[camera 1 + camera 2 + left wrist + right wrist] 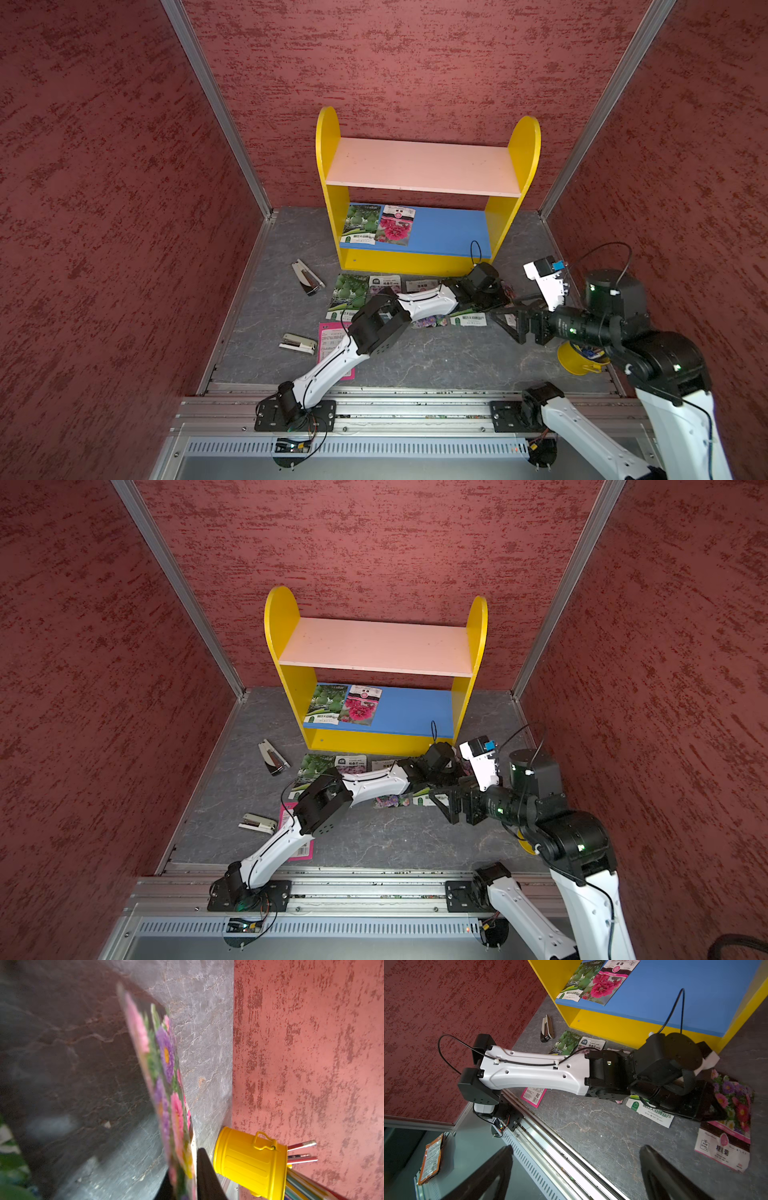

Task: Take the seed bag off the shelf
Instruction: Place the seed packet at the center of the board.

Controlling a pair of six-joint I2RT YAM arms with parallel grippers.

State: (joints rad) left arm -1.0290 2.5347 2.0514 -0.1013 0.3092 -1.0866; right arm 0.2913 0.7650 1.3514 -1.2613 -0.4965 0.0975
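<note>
The shelf (328, 137) (282, 617) stands against the back wall, its pink upper board bare. On its blue lower board (449, 228) lie a green gourd seed bag (360, 224) (577, 982) and a red-flower seed bag (397, 224) (608, 982). My left gripper (182, 1184) (718, 1103) is low over the floor, right of the shelf's front. A seed bag with pink and purple flowers (164, 1059) (731, 1105) stands between its narrow-set fingers, its far end on the floor; whether they press it is unclear. My right gripper (577, 1167) (505, 320) hovers close by, open and empty.
Several seed bags (349, 291) lie on the floor in front of the shelf, under the left arm. An opened stapler (307, 278), a second stapler (297, 343) and a pink packet (332, 345) lie to the left. A yellow bin of pencils (249, 1161) (577, 361) stands at the right wall.
</note>
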